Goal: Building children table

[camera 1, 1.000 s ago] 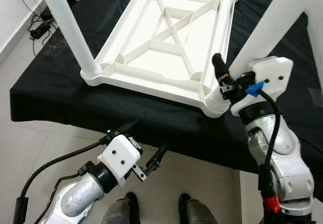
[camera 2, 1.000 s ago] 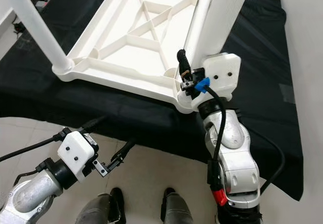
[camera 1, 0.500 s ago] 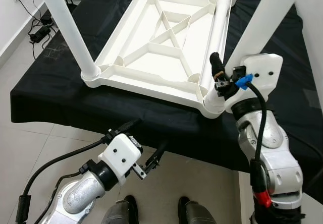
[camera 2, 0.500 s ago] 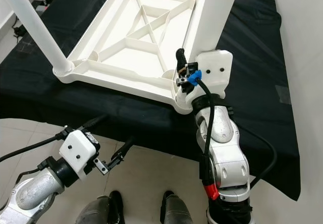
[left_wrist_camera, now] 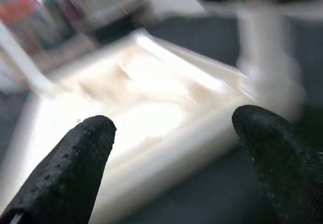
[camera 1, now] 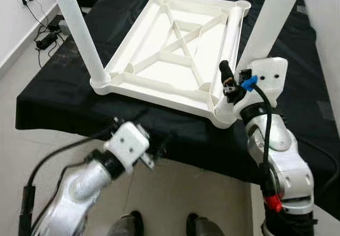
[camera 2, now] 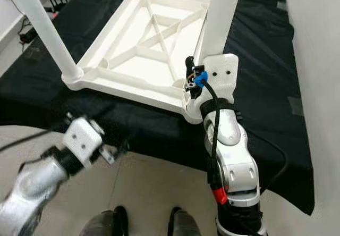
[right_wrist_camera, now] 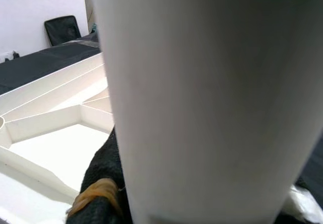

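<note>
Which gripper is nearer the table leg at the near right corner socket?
Right. The right gripper is against the table leg at its base, while the left gripper, fingers apart, hangs below the tabletop's near edge.

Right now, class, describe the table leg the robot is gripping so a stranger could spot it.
On the black-draped table lies an upturned white tabletop. At its near right corner stands a white leg. Unlike the others, it has the right gripper clamped at its base.

white plastic tabletop point(camera 1: 175, 60) upside down on black cloth, legs point(camera 1: 79, 34) upright in corner sockets
</note>
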{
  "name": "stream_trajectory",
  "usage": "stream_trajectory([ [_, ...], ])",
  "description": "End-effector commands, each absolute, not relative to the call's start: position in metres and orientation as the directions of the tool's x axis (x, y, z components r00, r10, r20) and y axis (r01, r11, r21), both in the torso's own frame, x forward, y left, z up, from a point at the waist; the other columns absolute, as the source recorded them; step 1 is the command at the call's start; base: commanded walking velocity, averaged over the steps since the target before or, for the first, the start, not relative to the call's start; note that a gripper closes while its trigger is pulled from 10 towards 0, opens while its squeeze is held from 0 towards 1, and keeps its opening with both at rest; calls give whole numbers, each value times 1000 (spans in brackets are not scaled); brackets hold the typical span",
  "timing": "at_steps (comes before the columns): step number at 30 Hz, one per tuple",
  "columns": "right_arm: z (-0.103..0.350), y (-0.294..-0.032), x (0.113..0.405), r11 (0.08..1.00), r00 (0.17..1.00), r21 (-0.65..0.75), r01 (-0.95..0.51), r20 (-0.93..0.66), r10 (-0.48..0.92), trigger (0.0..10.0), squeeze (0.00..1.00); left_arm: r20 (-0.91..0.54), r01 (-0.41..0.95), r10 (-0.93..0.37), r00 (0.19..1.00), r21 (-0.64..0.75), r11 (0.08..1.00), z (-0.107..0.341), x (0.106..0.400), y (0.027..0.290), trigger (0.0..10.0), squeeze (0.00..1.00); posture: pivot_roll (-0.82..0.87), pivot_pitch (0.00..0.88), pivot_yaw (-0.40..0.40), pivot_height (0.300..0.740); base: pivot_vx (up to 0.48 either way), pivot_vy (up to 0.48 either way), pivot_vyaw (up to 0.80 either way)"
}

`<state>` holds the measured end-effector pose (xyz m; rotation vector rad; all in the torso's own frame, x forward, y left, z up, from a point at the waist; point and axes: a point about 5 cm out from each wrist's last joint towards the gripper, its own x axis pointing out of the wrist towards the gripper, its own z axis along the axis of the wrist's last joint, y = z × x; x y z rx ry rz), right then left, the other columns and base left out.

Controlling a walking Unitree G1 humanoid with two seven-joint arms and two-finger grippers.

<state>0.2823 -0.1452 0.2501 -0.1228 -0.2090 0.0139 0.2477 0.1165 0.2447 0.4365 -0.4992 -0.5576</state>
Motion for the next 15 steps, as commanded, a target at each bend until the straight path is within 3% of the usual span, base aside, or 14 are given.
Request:
stream_trajectory([
  [1, 210, -152, 286, 991, 999, -132, 30, -23, -34, 10000, 0, 370, 350, -578, 727, 524, 776, 262, 256, 122, 10000, 0, -70, 230, -24, 740, 0, 0, 0],
  [7, 206, -146, 289, 992, 998, -121, 40, -48, -46, 10000, 0, 544, 276, -581, 606, 541, 795, 338, 283, 113, 10000, 0, -62, 224, -18, 740, 0, 0, 0],
  [10, 206, -142, 290, 993, 998, -110, 41, -50, -46, 10000, 0, 609, 402, -638, 471, 496, 770, 383, 290, 90, 10000, 0, -64, 223, -15, 740, 0, 0, 0],
  [13, 206, -142, 290, 993, 998, -109, 40, -50, -46, 10000, 0, 619, 464, -655, 433, 471, 751, 391, 291, 83, 10000, 0, -64, 223, -15, 740, 0, 0, 0],
  [14, 206, -141, 290, 993, 998, -107, 40, -50, -46, 10000, 0, 617, 575, -688, 381, 424, 699, 400, 292, 75, 10000, 0, -65, 224, -14, 740, 0, 0, 0],
  [15, 206, -141, 290, 993, 998, -107, 40, -50, -46, 10000, 0, 617, 575, -688, 381, 424, 699, 400, 292, 75, 10000, 0, -65, 224, -14, 740, 0, 0, 0],
])
